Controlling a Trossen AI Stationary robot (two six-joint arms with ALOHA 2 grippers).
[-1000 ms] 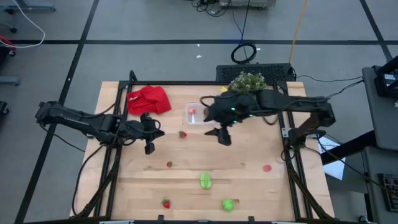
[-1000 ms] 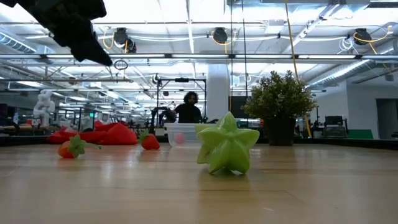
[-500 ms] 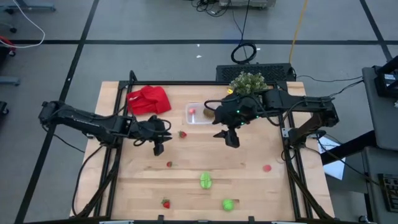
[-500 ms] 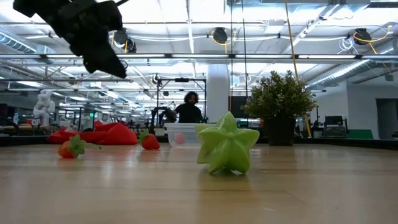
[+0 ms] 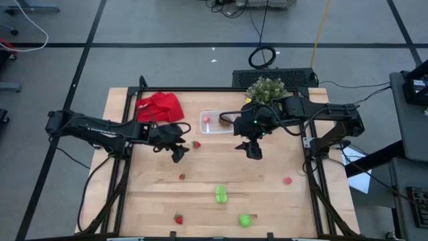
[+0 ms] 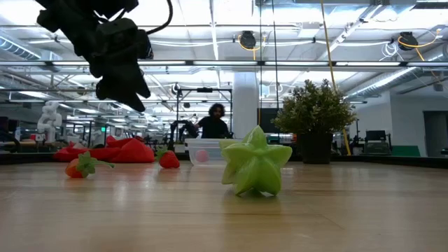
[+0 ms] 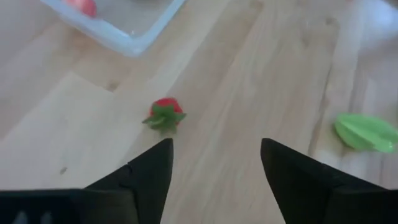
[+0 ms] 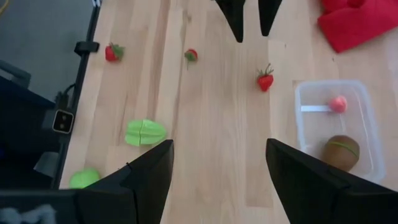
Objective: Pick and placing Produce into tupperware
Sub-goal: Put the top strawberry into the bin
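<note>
Since the earlier frames the left claw (image 5: pixel 178 154) has travelled across the worktop (image 5: pixel 267 194) toward the middle, and its fingers, which were together, now stand apart with nothing between them; the right claw (image 5: pixel 254 150) has also shifted a little, away from the tupperware (image 5: pixel 212 122). Just ahead of the left claw lies a toy strawberry (image 7: pixel 164 113) with its green leaf cap showing, and beyond that berry sits the clear tupperware, holding a small pink-red piece (image 8: pixel 337 103) and a brown kiwi-like oval (image 8: pixel 341 151). Off to one side of the left claw's open fingers is the green starfruit (image 7: pixel 365 132), flat on the wood. The right claw hangs above the boards beside the tupperware, its fingers spread and empty. Farther out from both claws lie more produce: a strawberry (image 5: pixel 182 177), another strawberry (image 5: pixel 178 219) near the worktop's edge, a round green piece (image 5: pixel 245 219) and a red piece (image 5: pixel 287 180). Behind the left claw's arm rests a crumpled red cloth (image 5: pixel 160 107), and behind the right claw stands a bushy potted plant (image 5: pixel 266 88).
</note>
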